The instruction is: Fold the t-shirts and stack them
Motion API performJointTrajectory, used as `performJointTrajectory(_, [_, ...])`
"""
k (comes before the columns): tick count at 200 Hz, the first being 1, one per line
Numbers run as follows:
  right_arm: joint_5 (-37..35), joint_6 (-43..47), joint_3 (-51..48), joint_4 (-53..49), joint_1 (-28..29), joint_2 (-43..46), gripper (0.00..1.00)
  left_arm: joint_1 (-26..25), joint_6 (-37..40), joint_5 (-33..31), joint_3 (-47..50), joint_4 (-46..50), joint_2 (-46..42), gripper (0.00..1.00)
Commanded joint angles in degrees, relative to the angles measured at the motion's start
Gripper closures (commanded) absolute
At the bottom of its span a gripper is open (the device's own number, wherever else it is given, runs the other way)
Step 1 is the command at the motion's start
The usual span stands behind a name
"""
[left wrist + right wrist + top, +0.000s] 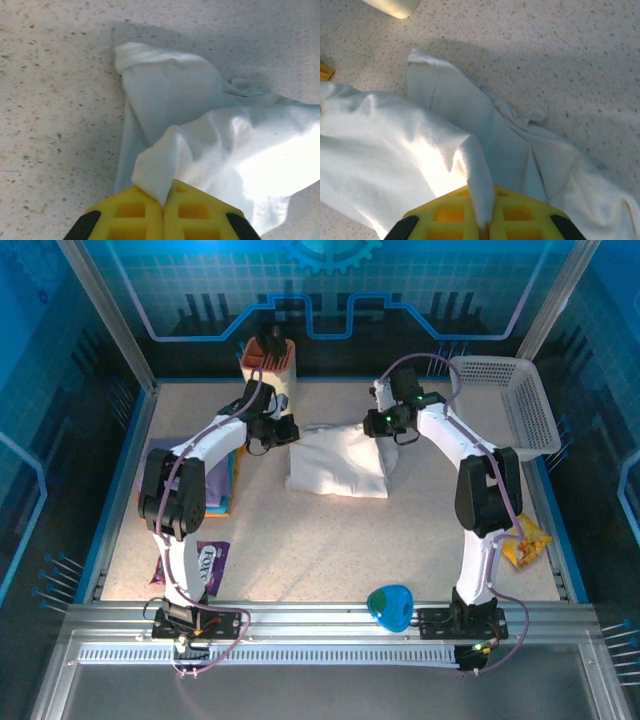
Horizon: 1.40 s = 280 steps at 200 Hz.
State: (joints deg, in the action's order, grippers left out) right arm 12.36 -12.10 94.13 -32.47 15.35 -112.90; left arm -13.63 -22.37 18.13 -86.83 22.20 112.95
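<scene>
the white t-shirt (338, 462), bunched at the middle of the desk (330, 540), is pinched at its far corners by the left claw (163, 202) and right claw (483, 222); a fold seems in hand, and the edge would next be carried evenly nearward.

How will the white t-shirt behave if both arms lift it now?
Probably floppy: the white t-shirt lies in soft folds and would likely sag between pinches. Likely light: only thin edges sit in the shut jaws. Loose layers may unfold.
</scene>
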Motion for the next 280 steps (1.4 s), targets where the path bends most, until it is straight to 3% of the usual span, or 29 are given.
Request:
performJointTrajectory(1, [-2.17, -2.84, -2.95, -0.63, -0.06, 4.92, 0.95, -0.76, 1.85, 2.9, 0.97, 0.13, -2.84, 1.0])
performJointTrajectory(102, [2.9, -9.41, -16.34, 3.52, -6.54, 15.59, 1.0, -2.63, 2.92, 7.21, -5.18, -2.52, -0.04, 1.0])
performJointTrajectory(181, [9.55, -12.51, -16.68, 11.15, -10.0, 9.06, 1.0, -2.37, 5.92, 8.91, -15.88, -0.07, 10.44, 1.0])
performJointTrajectory(238, [10.3, -13.28, -13.92, 12.68, -10.61, 3.38, 1.0, -0.05, 5.67, 9.89, -17.09, -1.7, 15.06, 1.0])
performJointTrajectory(261, [10.25, -13.26, -12.54, 12.74, -10.78, 1.6, 0.99, 0.75, 5.37, 10.56, -17.66, -2.56, 17.02, 0.91])
performJointTrajectory(280, [8.98, -12.9, -10.84, 11.64, -10.72, -0.27, 0.96, 1.14, 5.54, 10.63, -19.42, -2.67, 19.06, 0.64])
